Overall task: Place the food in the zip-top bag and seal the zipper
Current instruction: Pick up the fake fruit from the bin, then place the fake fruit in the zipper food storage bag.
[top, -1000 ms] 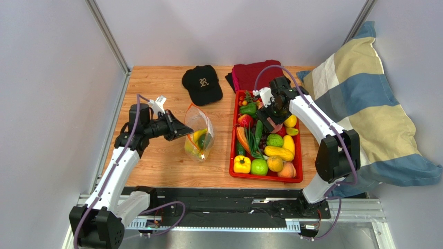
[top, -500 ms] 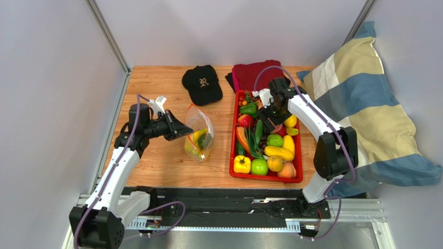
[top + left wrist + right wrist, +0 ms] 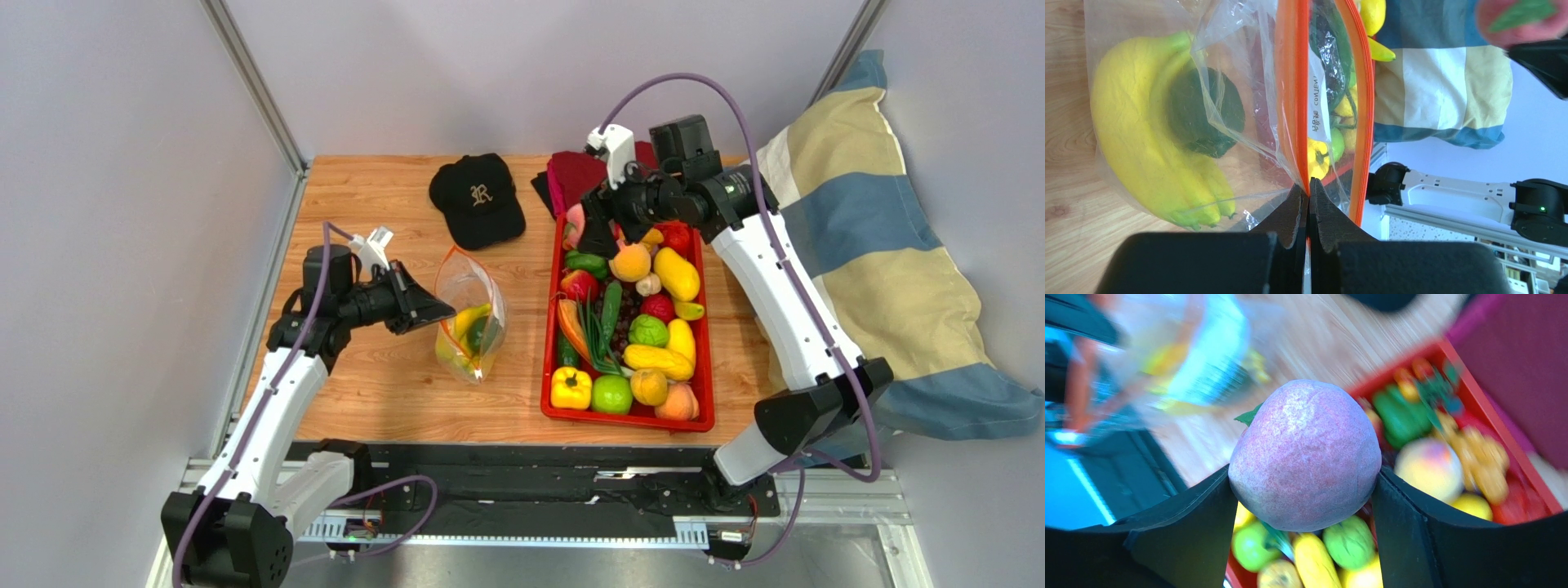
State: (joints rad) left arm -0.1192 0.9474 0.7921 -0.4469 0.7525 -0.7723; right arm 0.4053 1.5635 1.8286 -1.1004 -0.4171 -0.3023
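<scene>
Camera above: grips the left rim of the zip-top bag (image 3: pixel 470 312) with the left pincer (image 3: pixel 426 306), clenched, so as to stand the mouth up on the worktop (image 3: pixel 393 392), left of the red tray (image 3: pixel 548 368). Carries a pink fruit (image 3: pixel 574 218) in the right pincer (image 3: pixel 581 230), high over the tray's far end, probably bound for the bag

Left wrist: pinches the zipper (image 3: pixel 1293 92) flat between shut fingertips (image 3: pixel 1293 211); shows a banana bunch (image 3: pixel 1137 147) and a green piece (image 3: pixel 1201 113) inside already

Right wrist: clamps the pink fruit on both sides, jaws wide around it, well apart from the bag
</scene>
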